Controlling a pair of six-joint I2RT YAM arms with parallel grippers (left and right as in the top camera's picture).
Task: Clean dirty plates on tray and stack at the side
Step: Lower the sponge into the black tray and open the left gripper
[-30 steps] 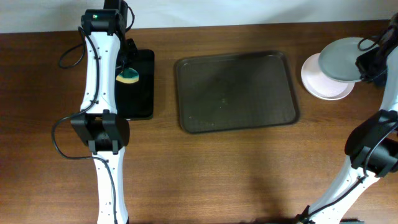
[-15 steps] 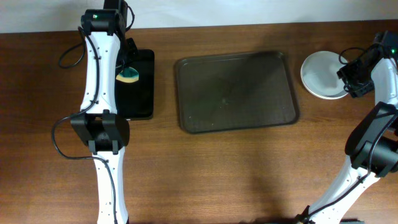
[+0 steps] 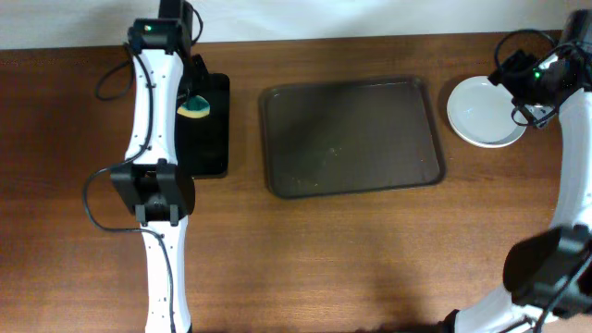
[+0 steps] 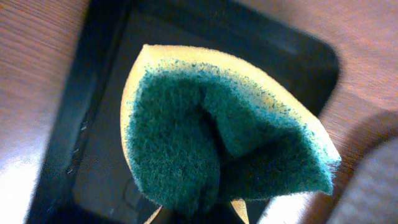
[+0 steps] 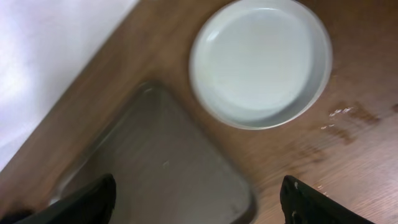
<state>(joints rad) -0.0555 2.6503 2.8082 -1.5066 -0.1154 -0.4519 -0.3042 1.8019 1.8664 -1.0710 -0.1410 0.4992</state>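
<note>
The brown-grey tray [image 3: 351,137] lies mid-table with nothing on it; its corner [image 5: 155,162] also shows in the right wrist view. The white plates [image 3: 481,113] sit stacked on the table to the right of the tray, and only the top plate [image 5: 260,62] shows. My right gripper [image 3: 523,92] hovers over the stack's right edge. It is open [image 5: 199,205], with nothing between its black fingertips [image 5: 93,199]. My left gripper [image 3: 190,100] is shut on a yellow-and-green sponge [image 4: 211,137], held over the black tray [image 3: 205,129].
The small glossy black tray [image 4: 93,124] lies left of the big tray, beside the left arm. Faint wet smears [image 5: 342,118] mark the wood next to the plates. The table's back edge runs close behind the plates.
The right gripper has let go of the plate it held, which now lies on the stack. It has opened wide and pulled up and back. The left arm has barely moved.
</note>
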